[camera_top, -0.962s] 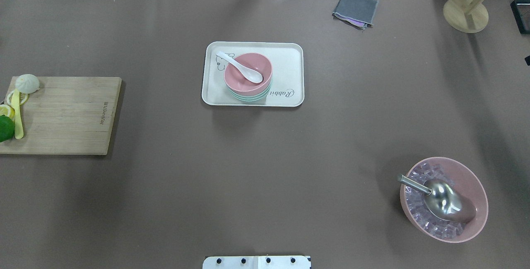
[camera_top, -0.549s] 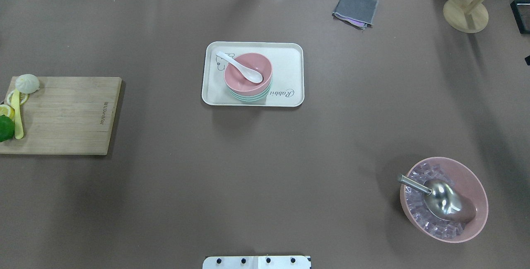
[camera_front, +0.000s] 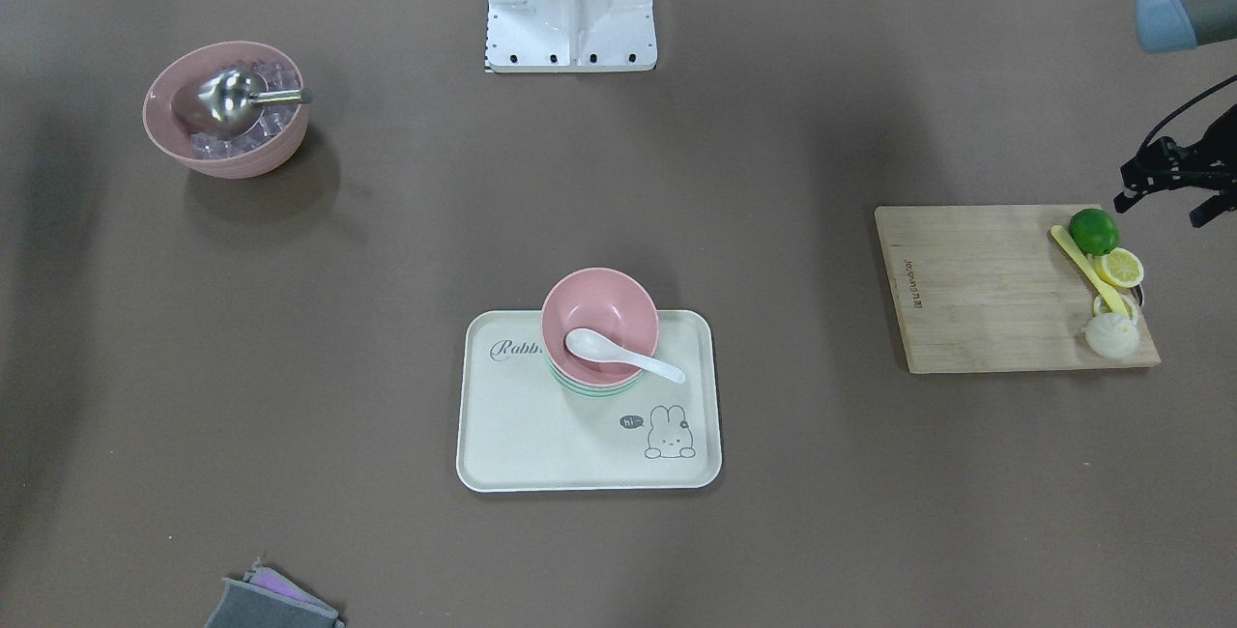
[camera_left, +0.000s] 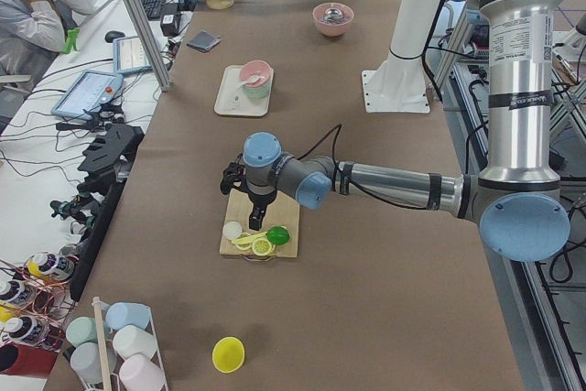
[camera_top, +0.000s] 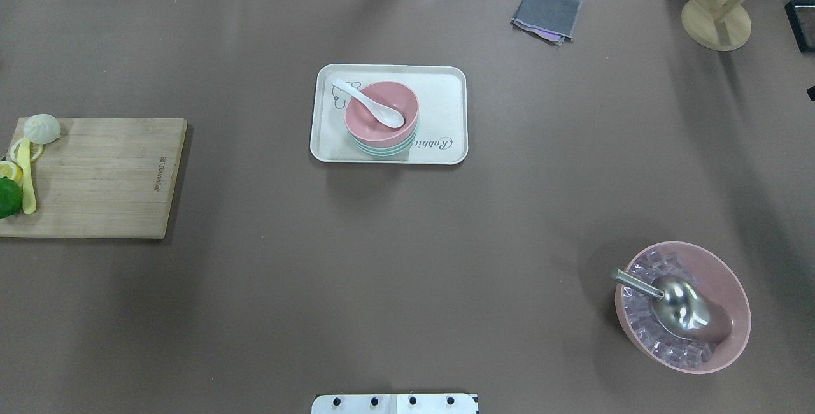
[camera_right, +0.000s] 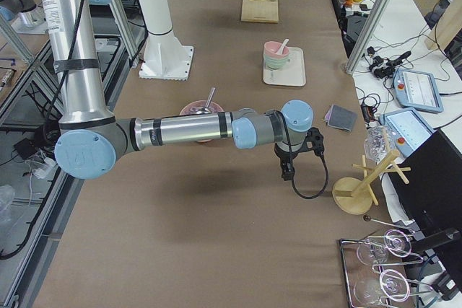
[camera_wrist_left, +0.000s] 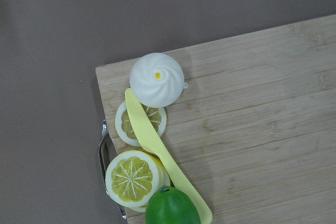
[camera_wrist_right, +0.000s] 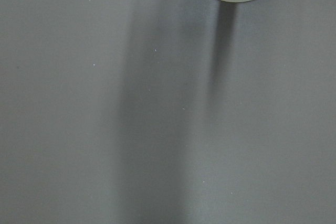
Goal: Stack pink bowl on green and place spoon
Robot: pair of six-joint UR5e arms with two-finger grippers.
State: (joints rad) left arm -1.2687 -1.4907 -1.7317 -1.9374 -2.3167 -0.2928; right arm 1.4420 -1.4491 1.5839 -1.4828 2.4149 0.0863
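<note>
The round pink plastic bowl point(camera_top: 381, 111) sat nested on the green bowl point(camera_top: 377, 149), of which only the striped rim showed, both on the cream rectangular rabbit-print tray point(camera_top: 446, 95). The white ceramic spoon point(camera_top: 372, 103) lay in the pink bowl, its handle over the rim. Stacking and spoon placement looked done, so the remaining step was probably retreat: both arms should stay wide of the tray, since a nudge could tip the spoon out.

The left gripper point(camera_left: 257, 220) hung over the wooden cutting board point(camera_top: 102, 178) beside the green lime point(camera_top: 7, 197). The right gripper point(camera_right: 287, 172) hovered near the wooden stand base point(camera_top: 716, 22). The left pincer's jaws were wide apart; for the right one, I cannot tell whether the jaws were apart.

The brown table covering point(camera_top: 407, 261) also carried 1 large pink bowl of ice cubes point(camera_top: 684, 306) and a grey folded cloth point(camera_top: 547, 13). A seated operator point(camera_left: 27, 6) watched from the side.
</note>
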